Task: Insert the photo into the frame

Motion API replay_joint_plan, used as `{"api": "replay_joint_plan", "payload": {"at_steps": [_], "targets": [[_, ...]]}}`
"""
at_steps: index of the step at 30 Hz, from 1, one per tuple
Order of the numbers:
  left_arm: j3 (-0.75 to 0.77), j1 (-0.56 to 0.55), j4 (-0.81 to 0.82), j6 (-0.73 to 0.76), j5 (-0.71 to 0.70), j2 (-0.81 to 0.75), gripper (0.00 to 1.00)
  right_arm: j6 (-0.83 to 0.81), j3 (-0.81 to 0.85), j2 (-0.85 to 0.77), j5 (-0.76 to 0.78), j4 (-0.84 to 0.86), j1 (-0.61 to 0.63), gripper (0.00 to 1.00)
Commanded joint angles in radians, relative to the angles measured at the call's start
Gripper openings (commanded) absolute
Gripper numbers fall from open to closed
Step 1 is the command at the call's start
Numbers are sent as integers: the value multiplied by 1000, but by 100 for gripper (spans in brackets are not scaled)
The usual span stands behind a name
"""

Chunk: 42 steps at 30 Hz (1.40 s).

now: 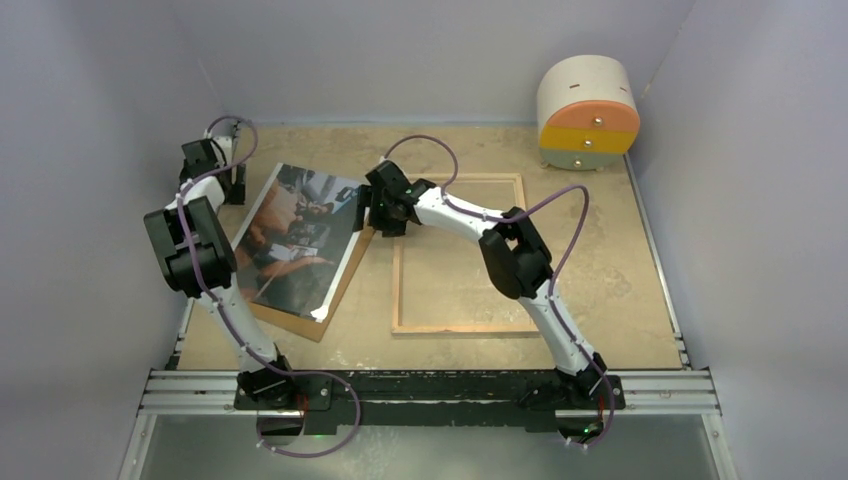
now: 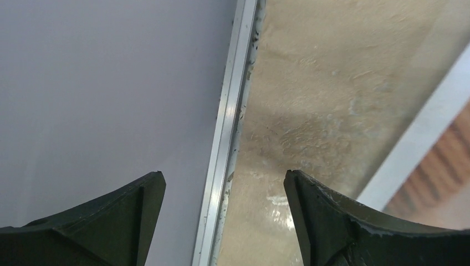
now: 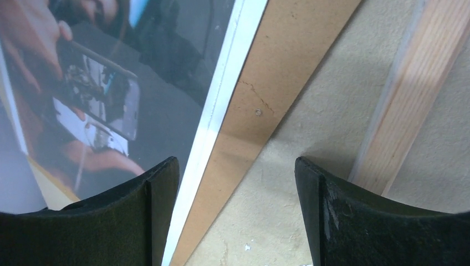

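Note:
The photo (image 1: 295, 235), a dark print with a white border, lies tilted on a brown hardboard sheet (image 1: 322, 318) at the table's left. The frame (image 1: 397, 285) lies flat in the middle with its wood-coloured rear face up. My right gripper (image 1: 366, 210) hangs open between the two. In its wrist view the right gripper (image 3: 237, 166) straddles the photo's (image 3: 111, 83) white edge, the hardboard (image 3: 266, 83) and bare table, with the frame's rail (image 3: 410, 100) to the right. My left gripper (image 1: 236, 183) is open by the photo's far-left corner, holding nothing. The left wrist view shows the left gripper (image 2: 224, 183) over the table's edge.
A round beige drawer unit (image 1: 588, 110) with orange and yellow drawers stands at the back right. An aluminium rail (image 2: 227, 127) and a grey wall (image 2: 100, 83) bound the table's left side. The photo's white border (image 2: 421, 138) shows at the right of the left wrist view.

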Motion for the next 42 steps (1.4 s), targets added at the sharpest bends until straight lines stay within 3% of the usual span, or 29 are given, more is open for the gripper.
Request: {"api": "replay_joint_plan", "payload": {"at_steps": [1, 11, 22, 42], "targets": [[15, -14, 42, -22, -86, 58, 83, 19, 25, 14, 55, -28, 2, 79], [-123, -58, 43, 5, -25, 15, 81, 13, 84, 18, 95, 4, -90, 78], [-235, -66, 76, 67, 22, -38, 81, 0, 293, 171, 39, 51, -126, 77], [-299, -93, 32, 135, 116, -27, 81, 52, 291, 262, 32, 178, -149, 75]]}}
